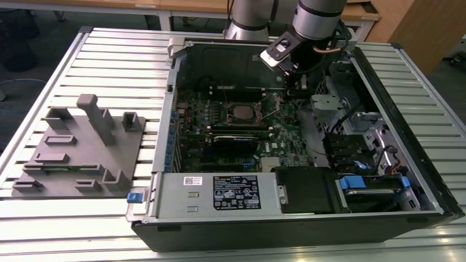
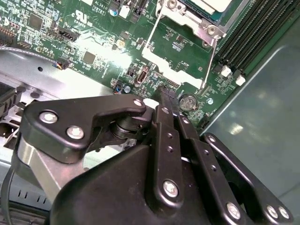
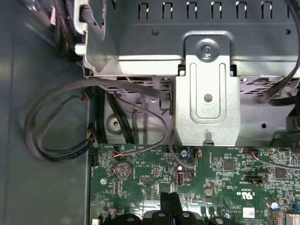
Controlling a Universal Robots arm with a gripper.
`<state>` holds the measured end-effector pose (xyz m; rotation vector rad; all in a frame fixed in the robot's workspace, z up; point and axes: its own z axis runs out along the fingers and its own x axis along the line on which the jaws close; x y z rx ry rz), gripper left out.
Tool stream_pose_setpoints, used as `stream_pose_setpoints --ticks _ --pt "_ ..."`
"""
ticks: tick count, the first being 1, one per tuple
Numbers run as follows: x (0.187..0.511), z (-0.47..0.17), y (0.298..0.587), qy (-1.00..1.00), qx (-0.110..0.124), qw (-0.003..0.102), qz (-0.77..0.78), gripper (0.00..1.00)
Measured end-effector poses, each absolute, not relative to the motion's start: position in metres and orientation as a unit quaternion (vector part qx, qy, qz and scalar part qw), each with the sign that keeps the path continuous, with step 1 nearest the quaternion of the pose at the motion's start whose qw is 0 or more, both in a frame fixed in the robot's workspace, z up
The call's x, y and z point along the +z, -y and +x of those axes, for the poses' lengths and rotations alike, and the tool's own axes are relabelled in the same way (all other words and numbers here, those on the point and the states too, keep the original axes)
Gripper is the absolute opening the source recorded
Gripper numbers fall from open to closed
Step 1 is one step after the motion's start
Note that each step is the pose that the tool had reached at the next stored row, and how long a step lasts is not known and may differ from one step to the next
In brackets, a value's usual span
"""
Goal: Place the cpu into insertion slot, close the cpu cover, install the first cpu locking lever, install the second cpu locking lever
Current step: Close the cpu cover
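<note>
We find the gripper (image 2: 164, 92) closed on nothing, just beside the insertion slot (image 1: 243, 112). The cpu (image 2: 208, 3) appears seated in that slot. A locking lever (image 2: 210, 58) runs from it toward the gripper.

The bench (image 1: 117, 60) is ribbed matt silver metal. The motherboard (image 2: 93, 42) is glossy green; the gripper (image 2: 164, 92) above it is matt black with shiny screws. The bracket (image 3: 208, 93) is dull bare metal.
</note>
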<state>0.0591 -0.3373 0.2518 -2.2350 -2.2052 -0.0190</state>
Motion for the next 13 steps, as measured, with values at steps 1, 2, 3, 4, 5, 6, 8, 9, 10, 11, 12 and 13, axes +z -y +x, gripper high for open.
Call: stream_pose_setpoints --ticks 1,2,3,4,5,6,8,9,10,11,12,13 --pt "0.2506 0.0591 0.3373 0.702 -0.006 0.001 -0.712 0.11" --pt "0.2492 0.0591 0.3373 0.702 -0.006 0.001 -0.712 0.11" --pt "0.2481 0.0591 0.3373 0.702 -0.006 0.0 -0.712 0.11" --pt "0.2469 0.0591 0.3373 0.702 -0.006 0.0 -0.712 0.11" --pt "0.2457 0.0591 0.3373 0.702 -0.005 0.0 -0.712 0.11" --pt "0.2446 0.0591 0.3373 0.702 -0.005 0.0 -0.712 0.11" --pt "0.2428 0.0591 0.3373 0.702 -0.005 0.0 -0.712 0.11" --pt "0.2422 0.0591 0.3373 0.702 -0.005 0.0 -0.712 0.11" --pt "0.2421 0.0591 0.3373 0.702 -0.005 0.0 -0.712 0.11" --pt "0.2421 0.0591 0.3373 0.702 -0.005 0.0 -0.712 0.11" --pt "0.2421 0.0591 0.3373 0.702 -0.005 0.0 -0.712 0.11" --pt "0.2421 0.0591 0.3373 0.702 -0.005 0.0 -0.712 0.11"
